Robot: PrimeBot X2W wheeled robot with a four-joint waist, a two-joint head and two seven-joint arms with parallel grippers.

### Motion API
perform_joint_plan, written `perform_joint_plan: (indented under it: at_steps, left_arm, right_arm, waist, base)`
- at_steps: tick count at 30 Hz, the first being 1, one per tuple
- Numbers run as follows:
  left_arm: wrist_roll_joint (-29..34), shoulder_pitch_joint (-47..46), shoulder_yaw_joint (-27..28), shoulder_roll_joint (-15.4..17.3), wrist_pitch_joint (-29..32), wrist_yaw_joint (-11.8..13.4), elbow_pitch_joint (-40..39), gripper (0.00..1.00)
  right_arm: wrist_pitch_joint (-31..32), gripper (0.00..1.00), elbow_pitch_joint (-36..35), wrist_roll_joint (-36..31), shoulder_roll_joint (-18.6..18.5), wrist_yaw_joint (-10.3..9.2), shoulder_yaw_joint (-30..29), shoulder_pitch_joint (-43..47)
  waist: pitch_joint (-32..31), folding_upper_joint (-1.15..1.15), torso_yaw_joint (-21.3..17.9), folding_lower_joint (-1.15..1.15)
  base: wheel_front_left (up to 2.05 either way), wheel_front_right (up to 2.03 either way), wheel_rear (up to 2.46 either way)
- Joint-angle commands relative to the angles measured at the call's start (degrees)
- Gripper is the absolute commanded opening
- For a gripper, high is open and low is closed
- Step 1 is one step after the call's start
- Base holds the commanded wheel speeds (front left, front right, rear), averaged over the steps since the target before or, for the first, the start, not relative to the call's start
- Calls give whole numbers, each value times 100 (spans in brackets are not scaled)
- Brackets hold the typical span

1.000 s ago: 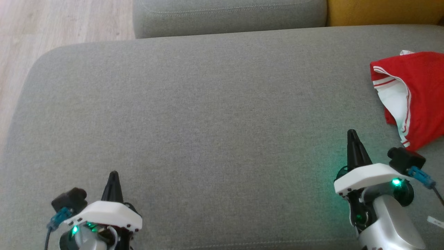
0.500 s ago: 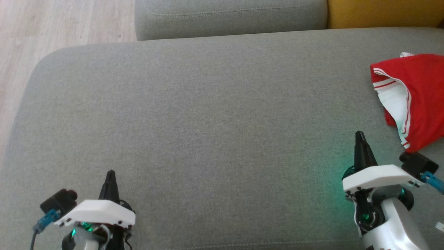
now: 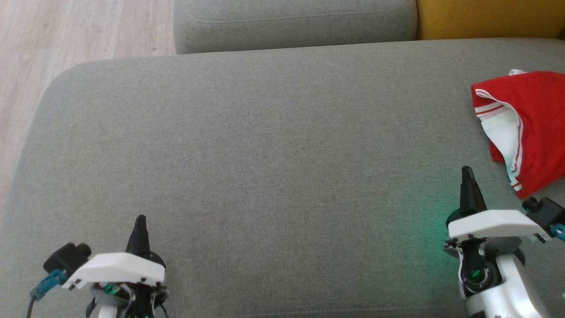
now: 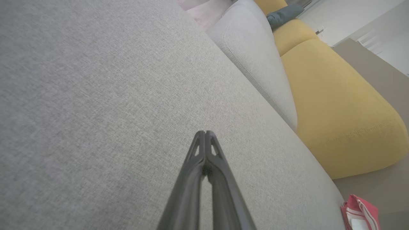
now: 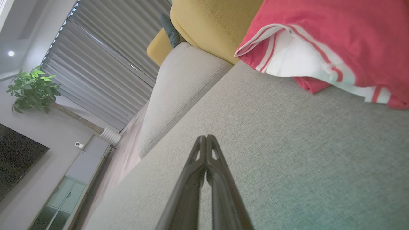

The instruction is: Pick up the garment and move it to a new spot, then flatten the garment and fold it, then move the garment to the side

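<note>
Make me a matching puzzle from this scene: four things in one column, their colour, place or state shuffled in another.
1 garment
2 left gripper
3 plant
4 floor

A shut, at lower left
B red and white, on the sofa seat's right end
C pale wood, past the seat's left end
D green, beside the blinds

Pairs: 1-B, 2-A, 3-D, 4-C

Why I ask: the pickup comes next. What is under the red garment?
The red garment lies on the grey seat cushion. Its turned-back edge shows white, red-striped fabric beneath the top layer. Anything beneath the heap itself is covered.
</note>
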Motion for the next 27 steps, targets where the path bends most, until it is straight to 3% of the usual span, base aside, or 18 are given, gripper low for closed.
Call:
perform_joint_plan:
  at_steps: [1,27]
  left_arm:
    - [-172,-281,178,62,42,-52,-233,0]
    - [-1882,-308,462,78,498,-344,-434,0]
  right_arm:
    - [40,0,-258,195,-29,18,23,-62]
    - [495,0,-800,2000,-28,26,-176,238]
  waist:
    - [-6,0,3,0]
    - [-103,0,44,0]
  base:
    - [0,0,0]
    - [0,0,0]
